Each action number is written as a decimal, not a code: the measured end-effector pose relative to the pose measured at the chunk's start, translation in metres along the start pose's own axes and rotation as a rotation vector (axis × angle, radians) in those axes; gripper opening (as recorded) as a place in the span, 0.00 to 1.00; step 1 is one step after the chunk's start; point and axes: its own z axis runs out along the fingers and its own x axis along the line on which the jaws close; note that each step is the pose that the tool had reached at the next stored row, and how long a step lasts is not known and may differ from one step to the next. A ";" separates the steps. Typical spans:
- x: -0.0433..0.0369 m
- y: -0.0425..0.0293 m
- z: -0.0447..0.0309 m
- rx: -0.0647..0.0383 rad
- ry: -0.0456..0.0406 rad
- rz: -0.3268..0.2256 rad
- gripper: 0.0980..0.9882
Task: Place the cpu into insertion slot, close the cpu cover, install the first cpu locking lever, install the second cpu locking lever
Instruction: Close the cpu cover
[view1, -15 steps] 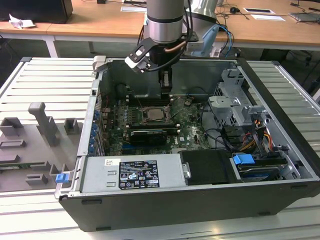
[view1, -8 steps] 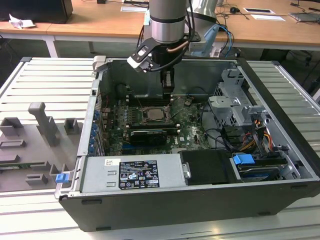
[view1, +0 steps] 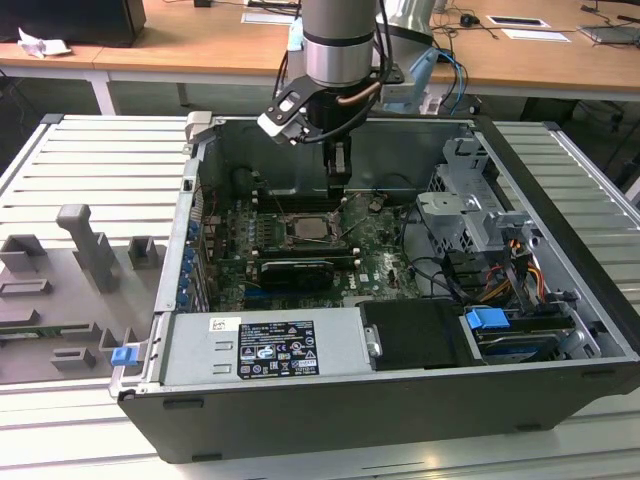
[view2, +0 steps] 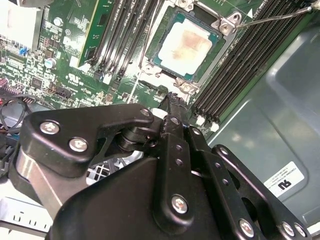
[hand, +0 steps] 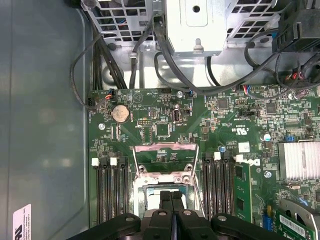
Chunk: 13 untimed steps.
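Closing the cover looks like the step in hand. In the exterior view the gripper (view1: 338, 190) hangs inside the computer case (view1: 300, 420), just above the socket (view1: 313, 228). In the second wrist view the chip (view2: 187, 42) lies flat in that socket, with a thin lever (view2: 272, 17) beside it. In the first wrist view the fingers (hand: 165, 200) are pressed together on nothing and the cover (hand: 165, 148) stands open beyond them — push gently on its bare rim, keeping off the chip.

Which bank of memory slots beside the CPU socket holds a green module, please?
The bank nearer the silver heatsink; the bank beside the case wall has bare slots.
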 end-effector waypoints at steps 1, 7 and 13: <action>0.0000 0.0005 0.0000 0.000 0.0000 0.000 0.01; 0.0002 0.0046 0.0004 0.000 0.0000 0.000 0.01; 0.0004 0.0092 0.0008 0.000 0.0000 0.000 0.01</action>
